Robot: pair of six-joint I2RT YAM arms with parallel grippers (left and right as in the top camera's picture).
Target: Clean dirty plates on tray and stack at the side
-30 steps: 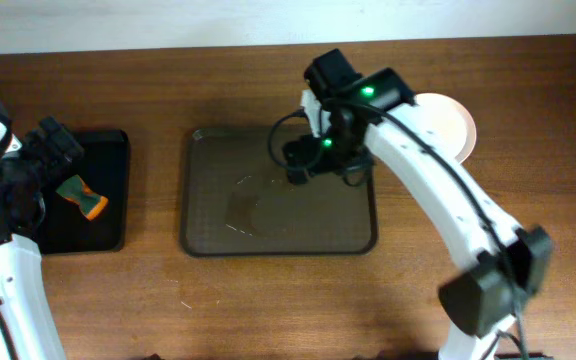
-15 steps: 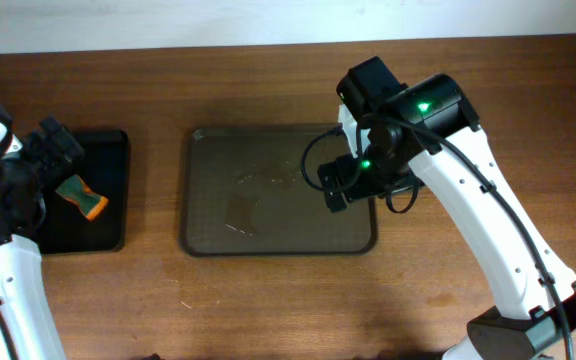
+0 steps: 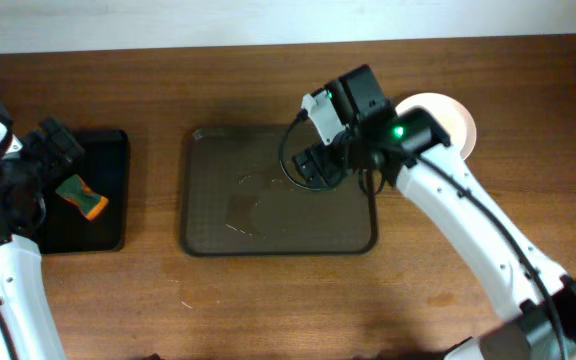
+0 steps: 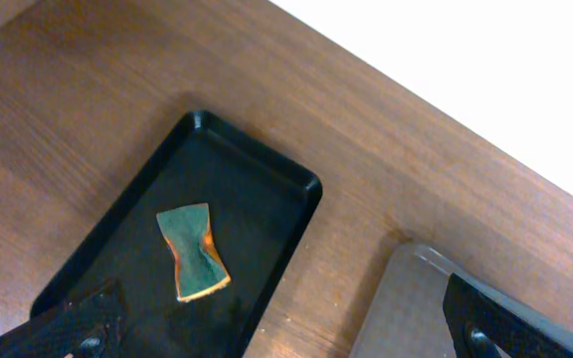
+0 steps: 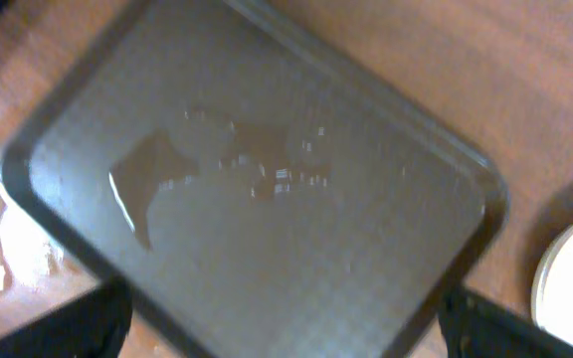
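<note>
At the far left, the left gripper (image 4: 285, 333) hangs above the black tray (image 3: 118, 215) that lies on the wooden table (image 3: 268, 300). Its two fingers (image 4: 78, 323) sit at the bottom corners of the left wrist view, spread wide with nothing between them. In the black tray lies a sponge (image 4: 194, 252), green on top with an orange edge and pinched in at the middle. It is apart from the fingers.

In the middle of the table is the brown tray (image 3: 203, 235), well apart from the black one. No plate is on it. Its floor shows only pale wet patches (image 5: 142, 189) near the centre.

The right gripper (image 5: 286, 333) hovers over the upper right corner of the brown tray, pointing down at it. Its fingers (image 5: 78, 323) also stand wide apart and hold nothing. The right wrist view is blurred, so finer detail of the tray's surface is hard to make out.

Just beyond the brown tray's right rim, on the bare table, are the plates (image 3: 453, 120), white and round. The right arm covers their left part. From above they read as one disc, probably a stack, though I cannot tell how many lie there. Their rim also shows at the right edge of the right wrist view, apart from the tray.
</note>
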